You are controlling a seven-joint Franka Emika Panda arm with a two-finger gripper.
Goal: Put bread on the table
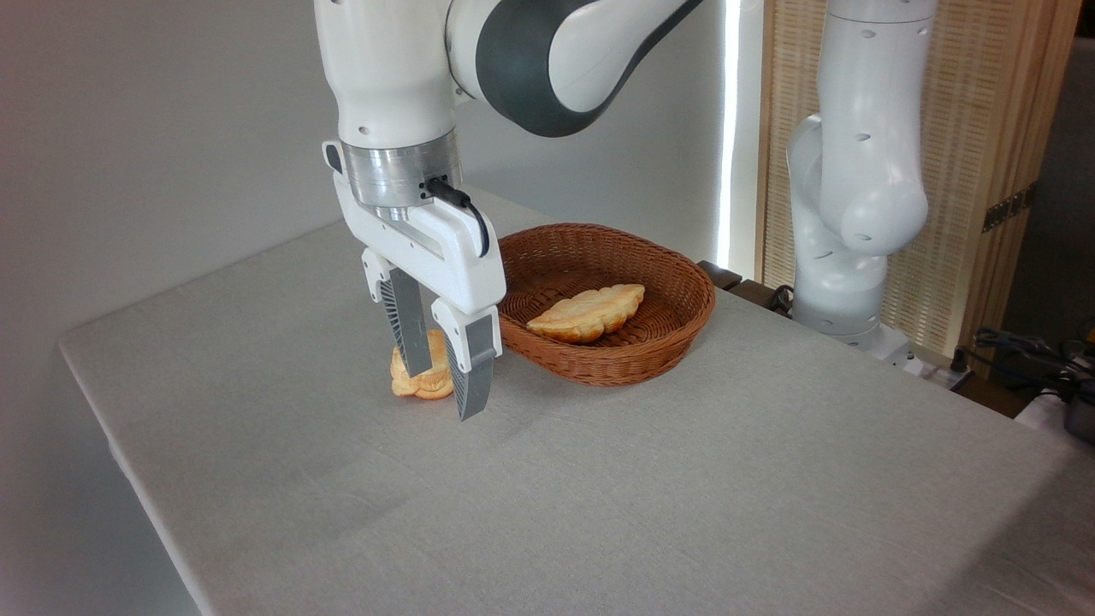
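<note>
Bread at the cloth: releasing cleanly

Bread (425, 376) sits low at the desk (599, 496), just left of the wicker basket (684, 321), with the open gripper (440, 389) hovering well above it. This single fixed view looks from the near side, a little above the desk. The two fingers (472, 364) stand wide apart, one in front of the pastry and one nearer still; neither pad is pressing the pastry, and the pastry's underside rests on the grey cloth. A second pastry (588, 312) lies inside the basket, well apart from the gripper. To the far right stands the arm's white base column (855, 171), before a slatted wooden screen (1009, 128).

My judgement is that the gripper is already open and clear of the bread. To let go of bread well, the fingers should spread enough that neither drags the lobed edge, since a soft, ridged pastry may cling to a pad and tip. Any further lift should go straight up before any sideways travel, because the basket rim lies close on the right and a slanted exit could clip it. After a release, a slow first stretch of the rise shows whether the bread stays put.
</note>
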